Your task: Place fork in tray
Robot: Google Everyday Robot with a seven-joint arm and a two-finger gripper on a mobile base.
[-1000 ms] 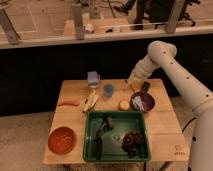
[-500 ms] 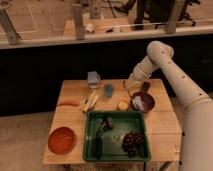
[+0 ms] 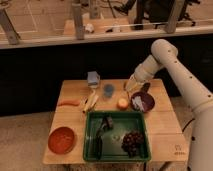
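From the left: the large dark green rectangular plastic tray [image 3: 91, 134] sits at the desk's [image 3: 162, 131] front centre; behind and to its right lies the small purple bowl [image 3: 148, 104], where I judge the thin dark fork [image 3: 137, 102] rests, its axis unclear; my jaws [image 3: 128, 89], clenched and seemingly gripping something thin, hover just beyond the bowl's far-left rim; the fork lies below them, toward the tray.

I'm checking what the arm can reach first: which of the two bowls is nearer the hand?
The purple bowl, directly below the hand at the table's back right. The orange bowl sits at the front-left corner.
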